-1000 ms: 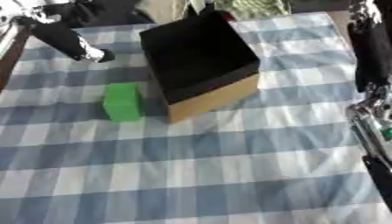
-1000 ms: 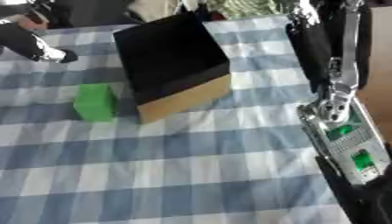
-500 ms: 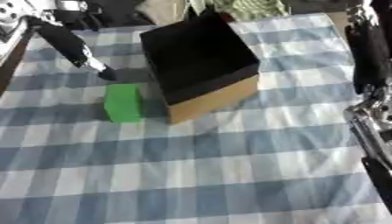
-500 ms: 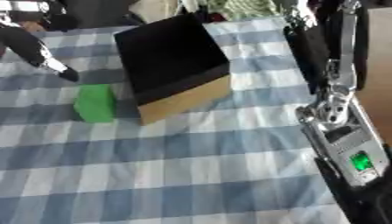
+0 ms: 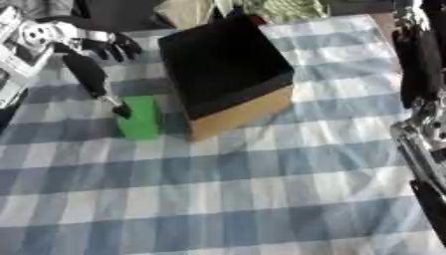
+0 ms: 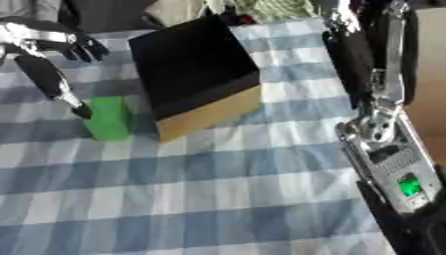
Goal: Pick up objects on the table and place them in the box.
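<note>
One fingertip (image 5: 123, 110) at green block (image 5: 139, 118)

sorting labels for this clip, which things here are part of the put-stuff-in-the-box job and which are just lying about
Part of the job:
- green block, on the cloth left of the box
- box, open and dark inside
- left hand, one finger stretched down to the block's left edge

Just lying about:
- checked tablecloth
- right arm, along the right side, its hand in view
- clutter behind the box
</note>
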`<state>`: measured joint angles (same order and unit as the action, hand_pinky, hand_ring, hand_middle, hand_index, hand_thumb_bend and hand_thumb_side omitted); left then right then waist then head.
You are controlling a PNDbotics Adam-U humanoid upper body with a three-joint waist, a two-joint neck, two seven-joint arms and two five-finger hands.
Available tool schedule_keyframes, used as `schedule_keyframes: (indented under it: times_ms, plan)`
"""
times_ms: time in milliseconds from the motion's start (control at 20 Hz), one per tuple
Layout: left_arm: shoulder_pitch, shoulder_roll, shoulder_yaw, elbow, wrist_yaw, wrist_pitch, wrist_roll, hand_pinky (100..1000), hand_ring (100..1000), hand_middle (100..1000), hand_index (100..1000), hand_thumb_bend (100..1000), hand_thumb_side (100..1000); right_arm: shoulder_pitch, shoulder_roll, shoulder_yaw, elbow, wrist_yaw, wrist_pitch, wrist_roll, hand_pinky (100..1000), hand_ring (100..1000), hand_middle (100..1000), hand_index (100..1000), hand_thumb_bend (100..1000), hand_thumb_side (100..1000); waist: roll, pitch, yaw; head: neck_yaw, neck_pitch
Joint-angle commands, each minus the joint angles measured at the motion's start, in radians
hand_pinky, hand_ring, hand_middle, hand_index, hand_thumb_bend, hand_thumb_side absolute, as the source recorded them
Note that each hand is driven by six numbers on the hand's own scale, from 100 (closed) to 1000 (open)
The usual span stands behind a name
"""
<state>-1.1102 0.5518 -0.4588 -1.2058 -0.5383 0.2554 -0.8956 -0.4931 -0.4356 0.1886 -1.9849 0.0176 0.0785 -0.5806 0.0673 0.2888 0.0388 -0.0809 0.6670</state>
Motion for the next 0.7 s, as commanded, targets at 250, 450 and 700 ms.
schedule_keyframes:
  times_ms: [250,450,700]
  plan:
    - [-0.018,-0.005,-0.004,0.032,-0.077,0.047,-0.011,937,918,879,905,780,166,-0.011,-0.004,-0.003,-0.015,-0.005,-0.005,0.001,856,762,692,813,100,603,-0.002,-0.023,-0.003,0.005,-0.003]
    - [-0.017,-0.018,0.004,0.045,-0.117,0.072,-0.011,933,920,893,922,698,100,-0.010,-0.003,-0.003,-0.015,-0.005,-0.006,-0.001,856,761,688,813,100,604,-0.003,-0.021,-0.004,0.006,-0.001]
    - [-0.013,-0.031,0.009,0.057,-0.141,0.097,-0.011,931,918,892,922,659,100,-0.010,0.000,-0.004,-0.015,-0.006,-0.008,-0.004,856,759,684,812,100,606,-0.004,-0.019,-0.005,0.010,-0.001]
